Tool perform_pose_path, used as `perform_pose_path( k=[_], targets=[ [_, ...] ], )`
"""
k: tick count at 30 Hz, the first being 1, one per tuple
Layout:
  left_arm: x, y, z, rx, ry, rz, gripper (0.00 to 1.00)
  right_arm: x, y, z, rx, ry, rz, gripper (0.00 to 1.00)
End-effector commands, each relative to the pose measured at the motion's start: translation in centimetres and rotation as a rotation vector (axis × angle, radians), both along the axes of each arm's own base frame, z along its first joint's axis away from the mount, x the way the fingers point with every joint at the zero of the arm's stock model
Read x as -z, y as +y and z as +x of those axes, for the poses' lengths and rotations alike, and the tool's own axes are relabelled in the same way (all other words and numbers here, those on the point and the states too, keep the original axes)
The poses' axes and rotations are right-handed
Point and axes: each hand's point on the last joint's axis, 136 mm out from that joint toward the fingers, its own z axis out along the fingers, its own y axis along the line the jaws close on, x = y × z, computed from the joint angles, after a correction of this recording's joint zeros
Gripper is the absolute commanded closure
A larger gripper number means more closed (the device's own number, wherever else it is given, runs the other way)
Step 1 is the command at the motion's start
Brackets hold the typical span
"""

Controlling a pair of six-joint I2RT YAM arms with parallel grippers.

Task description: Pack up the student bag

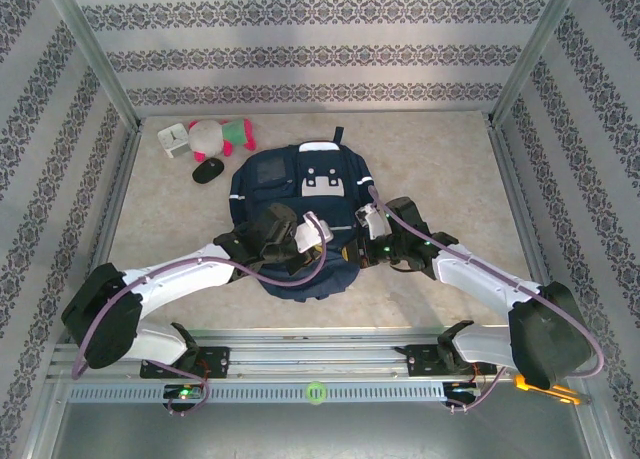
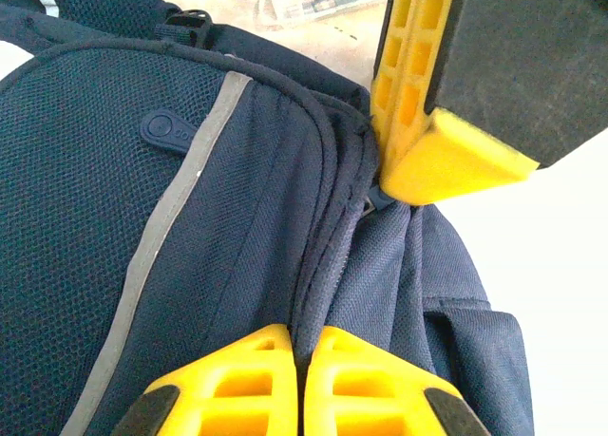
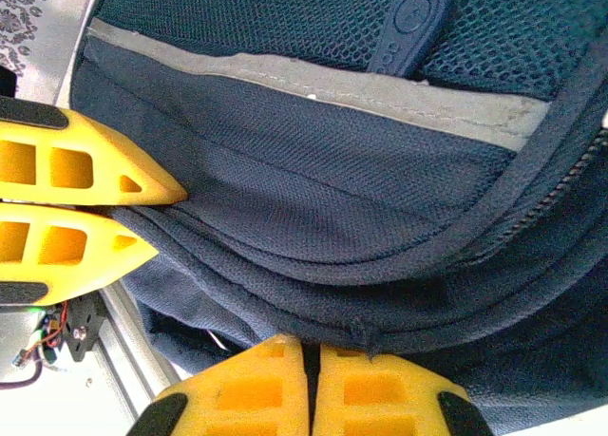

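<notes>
Bag: navy bag lying flat in the middle of the surface, front patches up, its near edge right where both pincers work.
Left pincer: left pincer clamped tight, with a fold of navy cloth nipped between the tips just beside the zip.
Right pincer: right pincer closed just as narrow, biting the piped seam at the bag's edge. From the left wrist, one of its tips touches the top end of the zip.
Spacing: the two pincers sit near each other on the same seam, not touching.
Step in hand: this looks like opening the main compartment, with one side anchoring the cloth and the other working the zip.
How to do it well: hold your anchoring grip steady and pull along the zip track, low over the surface. Lift instead and you'll likely drag the whole bag, since soft cloth gives before the teeth part.
Check first: I can't tell whether your right pincer has the zip pull itself or only the cloth next to it, so confirm that before you haul.
Risk: cloth slipping out of such a thin pinch, or the seam bunching into the zip.
Waiting items: plush toy, black mouse and small white thing sit at the far left, close beside the bag. You'll want a wide mouth for them.
</notes>
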Motion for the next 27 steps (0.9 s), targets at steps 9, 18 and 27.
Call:
perform_pose_path(
  k=[9, 18, 27],
  targets=[
    [-5.0, -2.4, -0.9, 0.076, -0.015, -0.186, 1.00, -0.9, 0.4, 2.1, 0.025, -0.071, -0.026, 0.76],
    [-4.6, -0.7, -0.7, 0.053, -0.047, -0.134, 1.00, 0.2, -2.5, 3.0, 0.121, -0.054, -0.166, 1.00],
    [-2.9, 3.1, -1.9, 0.060, -0.021, -0.080, 1.00, -0.1, -6.2, 4.1, 0.211, -0.032, -0.162, 1.00]
  ],
)
